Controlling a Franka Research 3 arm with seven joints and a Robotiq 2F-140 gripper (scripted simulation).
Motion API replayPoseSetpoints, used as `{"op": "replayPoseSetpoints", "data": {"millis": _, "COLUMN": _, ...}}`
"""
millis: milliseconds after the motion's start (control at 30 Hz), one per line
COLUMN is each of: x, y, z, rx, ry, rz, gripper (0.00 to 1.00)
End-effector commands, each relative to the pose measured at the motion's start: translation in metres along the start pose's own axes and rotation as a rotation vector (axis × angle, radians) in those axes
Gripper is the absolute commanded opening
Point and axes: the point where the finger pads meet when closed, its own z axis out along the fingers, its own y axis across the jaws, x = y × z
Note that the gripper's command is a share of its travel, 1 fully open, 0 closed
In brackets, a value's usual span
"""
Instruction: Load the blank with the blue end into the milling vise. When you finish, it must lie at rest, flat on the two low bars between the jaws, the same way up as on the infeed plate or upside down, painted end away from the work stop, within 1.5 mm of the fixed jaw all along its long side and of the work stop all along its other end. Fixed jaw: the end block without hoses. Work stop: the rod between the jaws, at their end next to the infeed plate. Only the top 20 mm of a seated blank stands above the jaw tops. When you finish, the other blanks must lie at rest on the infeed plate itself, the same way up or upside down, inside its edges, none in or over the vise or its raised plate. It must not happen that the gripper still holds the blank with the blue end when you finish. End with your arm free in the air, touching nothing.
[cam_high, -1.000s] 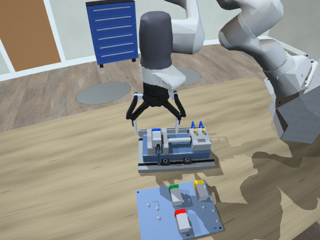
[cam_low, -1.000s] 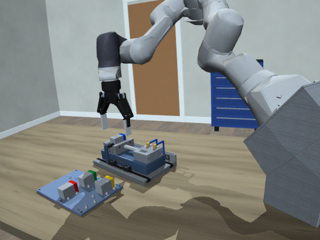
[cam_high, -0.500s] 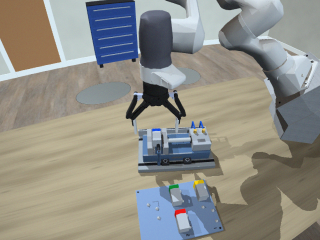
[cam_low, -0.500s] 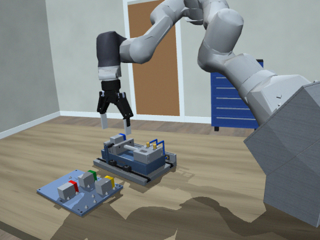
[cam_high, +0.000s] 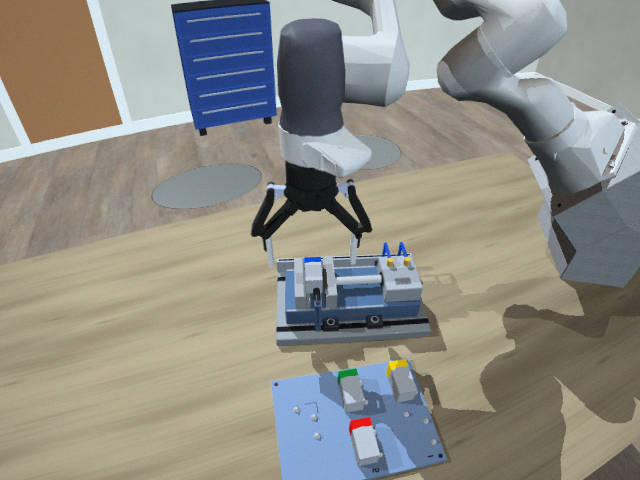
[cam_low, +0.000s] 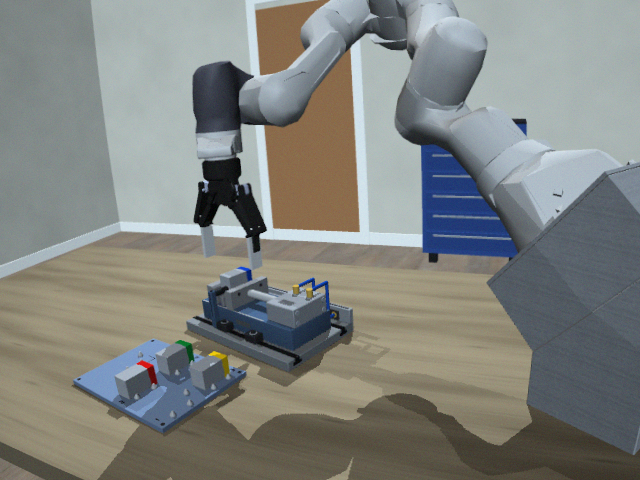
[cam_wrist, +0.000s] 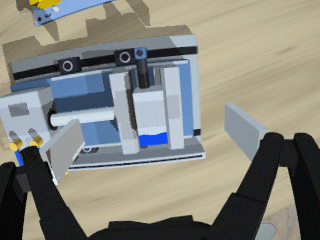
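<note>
Overhead, the black two-finger pincer with pale flat fingertips (cam_high: 311, 258) (cam_low: 231, 255) hangs wide open, holding nothing. Below, the grey rectangular blank with the blue end (cam_high: 312, 276) (cam_low: 235, 277) (cam_wrist: 151, 112) sits between the jaws of the grey-and-blue milling vise (cam_high: 354, 314) (cam_low: 310, 333) (cam_wrist: 85, 92), blue end away from the black cylindrical work stop (cam_high: 316, 294) (cam_low: 221, 290) (cam_wrist: 143, 75).

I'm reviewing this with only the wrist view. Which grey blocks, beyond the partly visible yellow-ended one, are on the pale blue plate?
Observer: A grey block with a red end and a grey block with a green end.
Operator: Is the black two-finger gripper touching the grey-and-blue vise?
Observer: No: from the exterior view, the gripper's fingertips hang in the air above the vise.
</note>
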Motion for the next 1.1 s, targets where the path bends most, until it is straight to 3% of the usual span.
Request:
{"op": "replayPoseSetpoints", "data": {"millis": 0, "x": -0.001, "y": -0.001, "z": -0.0009, "rx": 0.003, "ry": -0.003, "rz": -0.006, "gripper": 1.0}}
{"op": "replayPoseSetpoints", "data": {"millis": 1067, "x": -0.0024, "y": -0.0015, "z": -0.0065, "rx": 0.003, "ry": -0.003, "rz": -0.006, "gripper": 1.0}}
